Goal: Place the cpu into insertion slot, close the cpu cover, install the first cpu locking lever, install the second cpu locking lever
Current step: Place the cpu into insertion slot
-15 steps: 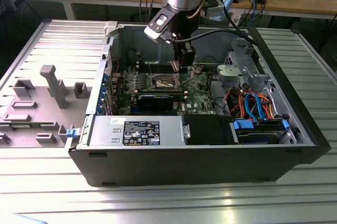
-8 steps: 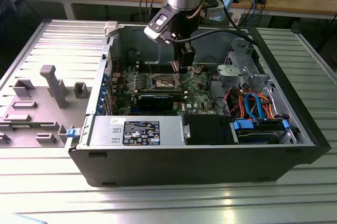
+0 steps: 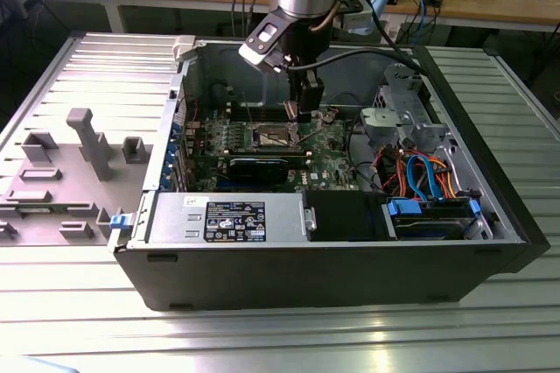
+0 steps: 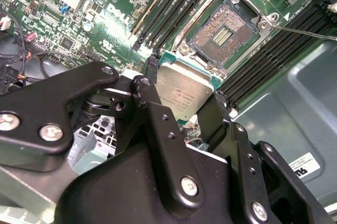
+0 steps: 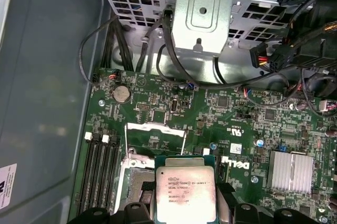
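You see one cpu [image 5: 184, 195], one insertion slot [image 4: 224, 32], one cpu cover [image 5: 152, 127], one coin battery [image 5: 121, 93], one finned heatsink [image 5: 290, 171] and one computer case [image 3: 262, 270].

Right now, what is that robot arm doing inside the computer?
The arm's tool grips the cpu by its edges, just beside the insertion slot on the green motherboard. The slot is bare, so the chip is not in yet. The cpu cover stands flipped open.
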Controlling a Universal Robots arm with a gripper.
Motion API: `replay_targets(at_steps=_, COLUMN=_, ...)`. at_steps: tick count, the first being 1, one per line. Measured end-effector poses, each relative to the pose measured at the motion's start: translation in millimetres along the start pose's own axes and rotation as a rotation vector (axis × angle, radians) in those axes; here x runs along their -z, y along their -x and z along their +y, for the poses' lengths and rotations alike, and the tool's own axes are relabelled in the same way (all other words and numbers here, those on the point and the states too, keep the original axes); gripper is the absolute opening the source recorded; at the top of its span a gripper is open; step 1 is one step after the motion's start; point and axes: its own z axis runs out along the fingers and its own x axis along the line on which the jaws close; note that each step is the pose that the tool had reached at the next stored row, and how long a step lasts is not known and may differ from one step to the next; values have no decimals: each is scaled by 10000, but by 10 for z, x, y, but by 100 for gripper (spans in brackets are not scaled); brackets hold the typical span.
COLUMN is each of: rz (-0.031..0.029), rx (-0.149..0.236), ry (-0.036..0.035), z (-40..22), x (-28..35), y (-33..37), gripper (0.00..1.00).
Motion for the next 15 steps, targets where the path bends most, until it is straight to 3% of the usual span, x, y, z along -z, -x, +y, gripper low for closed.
replay_targets(at_steps=15, rz=-37, rx=-553, ry=-5, z=0, x=-6, y=0, gripper=55)
